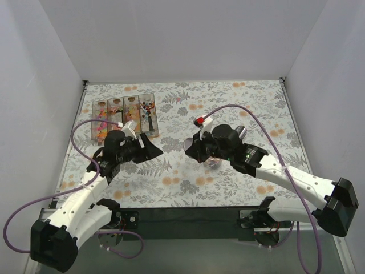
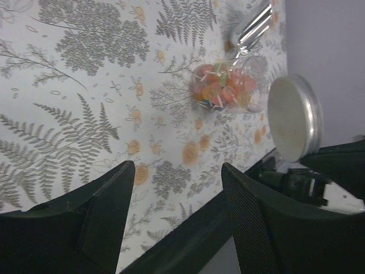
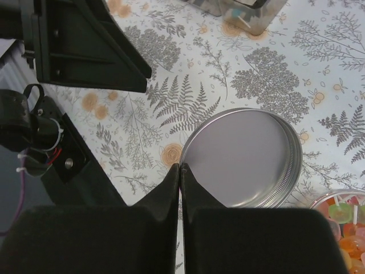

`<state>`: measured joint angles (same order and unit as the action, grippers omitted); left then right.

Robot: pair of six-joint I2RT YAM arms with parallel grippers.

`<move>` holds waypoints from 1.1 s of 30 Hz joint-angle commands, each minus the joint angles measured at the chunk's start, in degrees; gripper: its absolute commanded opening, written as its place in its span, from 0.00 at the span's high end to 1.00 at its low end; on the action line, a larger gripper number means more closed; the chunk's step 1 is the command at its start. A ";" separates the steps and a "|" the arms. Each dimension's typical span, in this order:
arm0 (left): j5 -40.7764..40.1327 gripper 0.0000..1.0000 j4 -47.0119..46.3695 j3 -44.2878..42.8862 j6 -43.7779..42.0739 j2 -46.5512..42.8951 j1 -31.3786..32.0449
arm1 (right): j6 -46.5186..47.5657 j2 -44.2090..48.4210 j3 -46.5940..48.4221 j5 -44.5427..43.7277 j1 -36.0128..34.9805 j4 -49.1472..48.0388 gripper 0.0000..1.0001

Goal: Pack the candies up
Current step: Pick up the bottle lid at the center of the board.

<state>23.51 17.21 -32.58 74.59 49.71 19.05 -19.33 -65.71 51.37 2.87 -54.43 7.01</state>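
A clear glass jar (image 2: 228,85) stands on the flowered cloth with small mixed-colour candies (image 2: 214,87) inside; it also shows in the right wrist view (image 3: 342,220) and, partly hidden by the right arm, in the top view (image 1: 214,160). My right gripper (image 3: 180,166) is shut on the rim of the round metal lid (image 3: 242,157), held above the cloth beside the jar. From the left wrist the lid (image 2: 293,117) shows its flat face. My left gripper (image 2: 177,165) is open and empty, to the left of the jar (image 1: 151,146).
A row of clear bins (image 1: 122,114) with more candies stands at the back left. A shiny metal scoop (image 2: 254,25) lies just beyond the jar. The table's dark front edge (image 1: 188,214) runs below both grippers.
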 commanded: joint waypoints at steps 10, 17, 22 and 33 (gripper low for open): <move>5.51 0.37 -2.97 -13.11 26.74 8.46 7.04 | 10.71 3.40 -3.56 11.45 4.25 -0.94 0.99; -0.73 0.47 -0.43 -19.27 28.16 18.92 16.01 | 14.93 2.61 -3.48 13.12 4.34 -0.15 0.99; -5.40 0.51 5.01 -24.72 26.23 24.54 18.74 | 17.57 2.61 -3.12 12.59 4.34 1.08 0.99; -7.86 0.65 6.43 -28.42 24.73 28.25 22.17 | 18.81 2.08 -3.83 12.07 4.60 1.61 0.99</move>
<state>16.95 22.31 -59.00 99.85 78.37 40.53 -1.67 -63.72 47.16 14.55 -50.24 9.30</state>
